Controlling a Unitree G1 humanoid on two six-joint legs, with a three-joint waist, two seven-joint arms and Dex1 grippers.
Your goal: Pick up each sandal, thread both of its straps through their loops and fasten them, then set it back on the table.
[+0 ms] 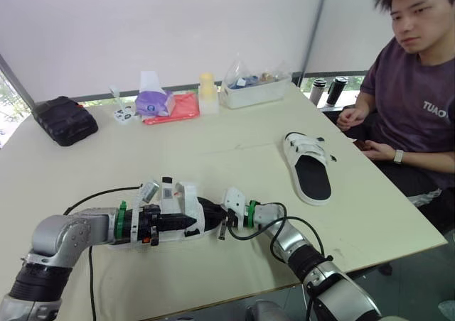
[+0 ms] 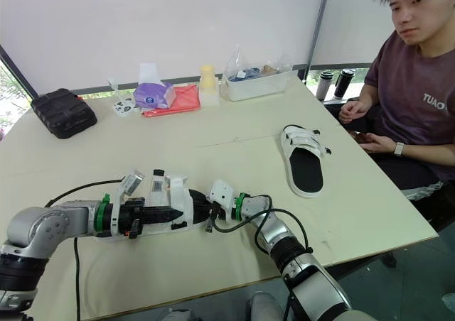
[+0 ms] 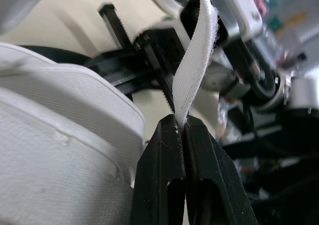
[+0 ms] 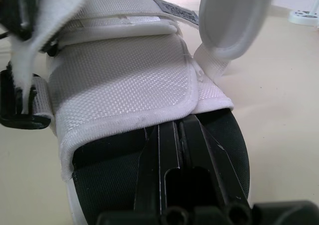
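A white sandal with a black footbed (image 1: 178, 209) lies near the table's front edge, between my two grippers. My left gripper (image 3: 180, 123) is shut on one of its narrow white straps (image 3: 199, 56), which rises taut from the fingertips. It reaches in from the left beside the sandal's side (image 1: 193, 230). My right gripper (image 4: 177, 124) is shut. Its fingers lie on the footbed (image 4: 229, 135) at the toe end, with the tips at the edge of the wide woven strap (image 4: 124, 70). A second white sandal (image 1: 307, 166) rests flat at the table's right, straps fastened.
A person (image 1: 416, 101) sits at the right edge, hands near the second sandal. Along the back stand a black bag (image 1: 64, 120), a tissue pack (image 1: 153, 99), a red cloth (image 1: 179, 108), a bottle (image 1: 207, 92), a clear bin (image 1: 256, 88) and two cups (image 1: 325, 90). A black cable (image 1: 99, 193) trails by my left arm.
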